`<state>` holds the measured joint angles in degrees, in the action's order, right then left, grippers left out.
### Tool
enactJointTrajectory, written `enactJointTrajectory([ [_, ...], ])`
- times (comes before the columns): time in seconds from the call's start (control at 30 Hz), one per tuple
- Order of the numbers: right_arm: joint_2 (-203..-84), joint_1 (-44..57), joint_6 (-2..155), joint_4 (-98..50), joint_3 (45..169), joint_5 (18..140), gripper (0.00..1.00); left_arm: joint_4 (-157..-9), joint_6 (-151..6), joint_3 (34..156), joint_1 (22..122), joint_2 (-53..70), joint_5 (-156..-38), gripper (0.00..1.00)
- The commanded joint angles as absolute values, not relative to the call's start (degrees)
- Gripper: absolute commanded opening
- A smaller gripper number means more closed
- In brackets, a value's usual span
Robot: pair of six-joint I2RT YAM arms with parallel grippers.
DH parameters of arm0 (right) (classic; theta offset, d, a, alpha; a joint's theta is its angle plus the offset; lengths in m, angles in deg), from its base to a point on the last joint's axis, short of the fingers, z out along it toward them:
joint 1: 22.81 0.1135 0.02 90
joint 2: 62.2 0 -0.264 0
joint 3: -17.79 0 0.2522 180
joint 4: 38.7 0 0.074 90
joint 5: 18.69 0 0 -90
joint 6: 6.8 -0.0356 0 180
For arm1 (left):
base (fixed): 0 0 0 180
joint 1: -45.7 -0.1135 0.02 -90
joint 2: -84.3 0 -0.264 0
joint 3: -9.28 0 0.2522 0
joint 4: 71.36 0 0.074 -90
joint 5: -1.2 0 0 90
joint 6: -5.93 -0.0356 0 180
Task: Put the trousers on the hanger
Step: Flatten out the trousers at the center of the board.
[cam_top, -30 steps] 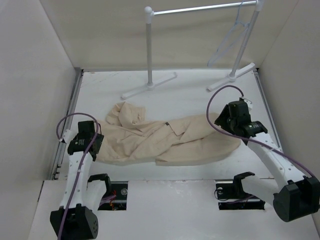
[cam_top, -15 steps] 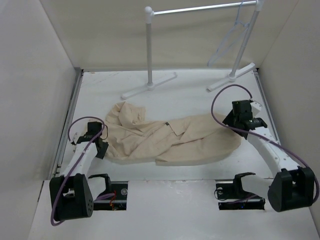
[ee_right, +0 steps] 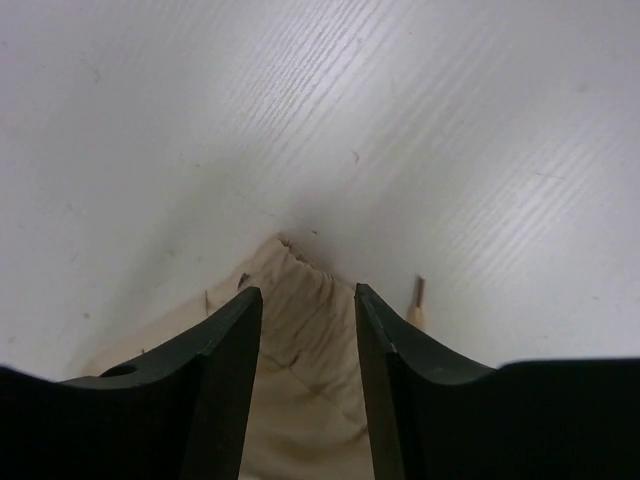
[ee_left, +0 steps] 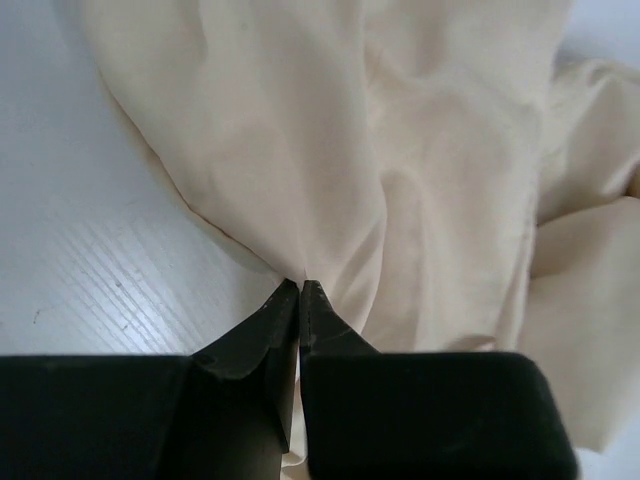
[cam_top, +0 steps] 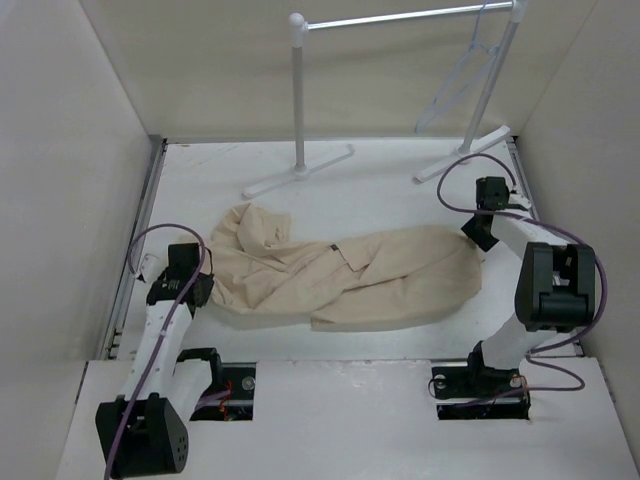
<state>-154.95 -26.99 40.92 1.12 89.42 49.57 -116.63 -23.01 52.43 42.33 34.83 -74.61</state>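
- So, nearest you, your left gripper [ee_left: 300,292] has its jaws closed on a fold at the left edge of the trousers [cam_top: 340,280]. The cloth puckers into the fingertips, so you have a hold there.
- The trousers lie crumpled across the middle of the table [cam_top: 400,190], with the legs bunched together and nothing raised off the surface.
- Further right, your right gripper [ee_right: 305,300] sits low with its jaws apart, straddling the gathered right end of the cloth. By the look of it, that end is between the fingers but not pinched.
- At the back, the hanger [cam_top: 455,85] hangs by its hook at the right end of the rack [cam_top: 400,18]. It is bare and well apart from the trousers.
- Judging from that, you are at the very start, with one grasp made and a second lined up.
- You have yet to close the right jaws, lift the cloth, carry it to the back and drape it over the hanger's bar.
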Motion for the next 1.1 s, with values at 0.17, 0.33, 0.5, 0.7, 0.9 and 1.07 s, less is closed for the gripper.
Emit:
enactJointTrajectory([
  [0.17, -161.86, -27.95, 38.47, -3.06, 95.18, 58.20, 0.23, -123.62, -24.13, 64.68, 44.16, 42.02, -69.12, 0.00],
  [0.33, -155.57, -27.69, 35.48, -2.62, 92.91, 56.03, 0.00, -125.64, -27.72, 75.83, 45.13, 44.13, -63.85, 0.00],
  [0.5, -136.86, -25.67, 34.86, -1.13, 86.32, 51.89, 0.00, -126.78, -33.70, 90.86, 45.22, 44.14, -60.07, 0.00],
  [0.7, -116.12, -25.13, 35.48, 6.68, 82.97, 50.83, 0.00, -126.09, -41.17, 102.31, 44.78, 41.59, -58.13, 0.00],
  [0.9, -116.84, -27.68, 36.45, 4.69, 88.05, 52.05, 0.00, -112.93, -45.75, 104.07, 43.46, 30.11, -57.68, 0.00],
  [1.07, -133.01, -28.48, 35.30, -3.14, 98.77, 52.67, 0.00, -98.77, -49.08, 114.15, 43.81, 5.43, -59.44, 0.00],
])
